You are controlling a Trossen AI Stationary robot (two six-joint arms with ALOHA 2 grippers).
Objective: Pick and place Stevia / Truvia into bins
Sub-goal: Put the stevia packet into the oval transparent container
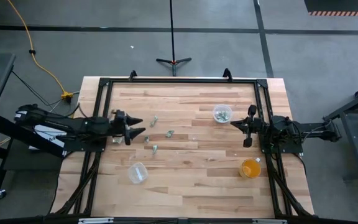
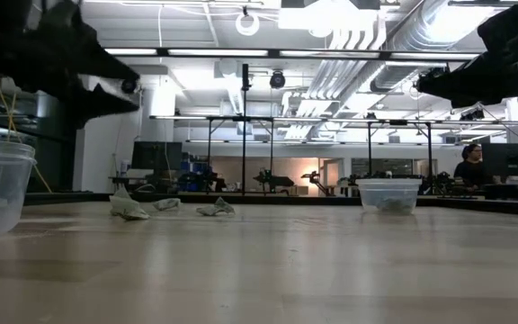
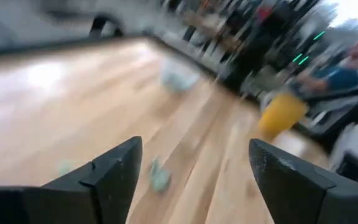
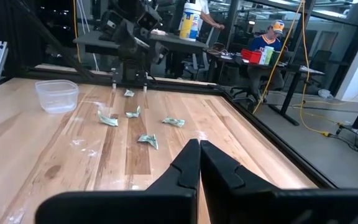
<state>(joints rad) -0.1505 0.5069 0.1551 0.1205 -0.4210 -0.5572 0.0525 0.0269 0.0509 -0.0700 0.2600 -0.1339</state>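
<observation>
Stevia packets [image 1: 155, 147] blur past the spread left claw [image 3: 191, 180]; right claw [image 4: 199, 163] pinched empty.

A robotics lab or workshop, plainly; exposed white ducts [image 2: 394, 36] and strip lights run overhead; other robot rigs [image 2: 277, 178] stand on distant benches. A person [image 4: 267, 38] sits at a cluttered desk [image 4: 263, 65]; a yellow cable [image 1: 39, 59] trails across grey floor.

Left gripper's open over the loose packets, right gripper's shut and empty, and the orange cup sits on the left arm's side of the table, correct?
Not quite: the orange cup sits on the right arm's side, below the right gripper, as the high view shows. The rest holds: left gripper open by the packets, right jaws shut and empty.
</observation>
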